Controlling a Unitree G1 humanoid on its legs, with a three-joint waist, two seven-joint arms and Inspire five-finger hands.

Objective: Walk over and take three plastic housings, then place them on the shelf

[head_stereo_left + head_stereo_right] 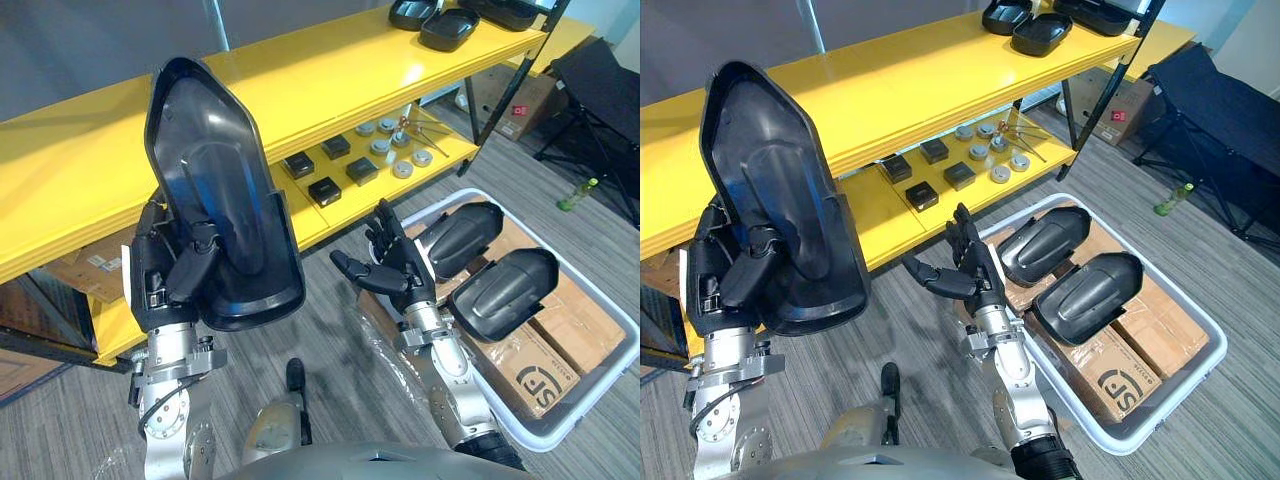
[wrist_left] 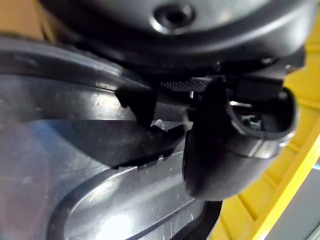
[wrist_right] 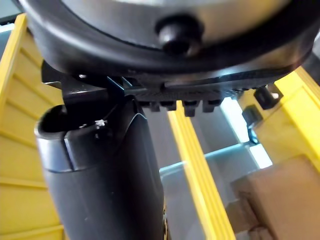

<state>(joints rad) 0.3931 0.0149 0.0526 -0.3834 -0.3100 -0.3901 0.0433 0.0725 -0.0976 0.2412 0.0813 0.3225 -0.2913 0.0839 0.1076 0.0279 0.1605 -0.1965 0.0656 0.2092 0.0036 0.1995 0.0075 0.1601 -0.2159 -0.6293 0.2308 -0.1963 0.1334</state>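
Note:
My left hand [image 1: 170, 275] is shut on a large black plastic housing [image 1: 215, 190], held upright with its hollow side toward me, in front of the yellow shelf [image 1: 330, 70]. Its thumb [image 2: 235, 145] presses on the housing's inner face [image 2: 90, 165]. My right hand [image 1: 390, 262] is open and holds nothing, fingers spread, raised beside a white bin [image 1: 600, 385]. Two more black housings [image 1: 460, 235] [image 1: 505, 290] lie in that bin on cardboard boxes. Three other housings [image 1: 448, 28] [image 1: 412, 12] rest on the shelf's top level at the far right.
The shelf's lower level [image 1: 350, 195] holds small black boxes [image 1: 325, 190] and round metal parts [image 1: 402, 168]. A cardboard box [image 1: 520, 100] and a black folding chair [image 1: 600, 85] stand at the right. A green bottle [image 1: 577, 194] lies on the grey floor.

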